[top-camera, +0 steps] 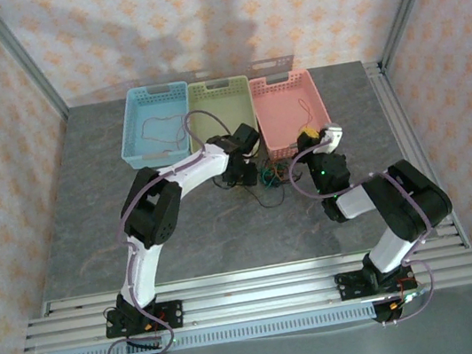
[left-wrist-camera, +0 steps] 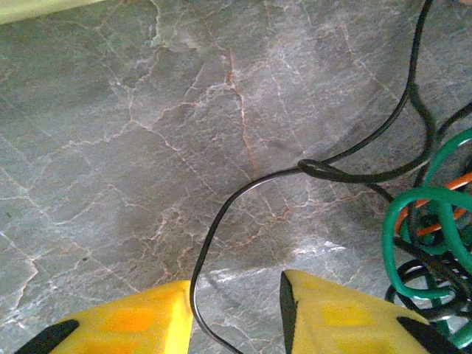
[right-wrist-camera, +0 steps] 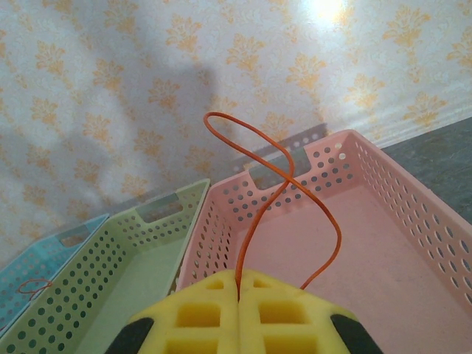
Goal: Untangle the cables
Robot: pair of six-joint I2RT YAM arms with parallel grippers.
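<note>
Right gripper [right-wrist-camera: 240, 289]: closed tight, you pinch one orange cable [right-wrist-camera: 252, 221] at the pink basket [right-wrist-camera: 413, 195].
Left gripper [left-wrist-camera: 236, 313]: narrow gap, black cable [left-wrist-camera: 215, 236] between, not clamped.
To do: green-black tangle [top-camera: 268, 175], unsorted by my judgement.

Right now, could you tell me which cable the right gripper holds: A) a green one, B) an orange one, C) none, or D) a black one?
B: the right gripper is shut on the orange cable, which loops up from between its fingers, with the pink basket behind it.
</note>
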